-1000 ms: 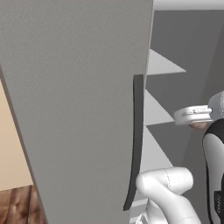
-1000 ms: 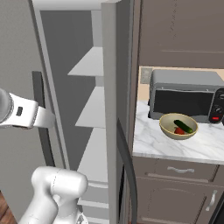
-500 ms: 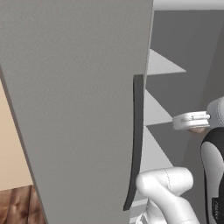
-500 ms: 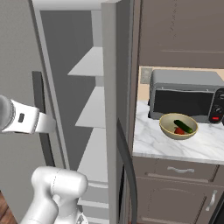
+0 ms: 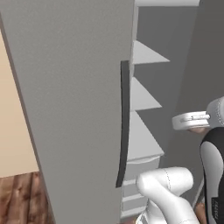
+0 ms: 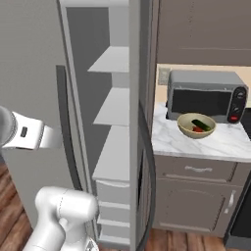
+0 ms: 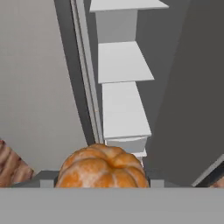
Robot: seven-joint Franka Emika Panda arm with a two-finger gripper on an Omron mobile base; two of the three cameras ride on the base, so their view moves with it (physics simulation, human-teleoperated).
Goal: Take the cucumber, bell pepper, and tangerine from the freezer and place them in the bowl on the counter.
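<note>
Left base view: one freezer (image 5: 74, 87) stands open, its single dark curved handle (image 5: 123, 127) on the door edge, with three pale shelves (image 5: 142, 94) stepping down inside. The white arm reaches across at the right edge; a sliver of orange shows under its wrist.

Right base view: the same freezer (image 6: 105, 122) with three shelves above a stack of drawers. Well off to the right of the arm sits one bowl (image 6: 196, 126) on the counter (image 6: 215, 142), just in front of one grey microwave (image 6: 206, 95). In the bowl lie one cucumber (image 6: 202, 124) and one bell pepper (image 6: 198, 130), touching.

Hand view: one tangerine (image 7: 103, 170) sits right at the gripper (image 7: 103, 183), between its fingers, which are set apart to the fruit's width and pinch it. Beyond it lie the freezer shelves.
</note>
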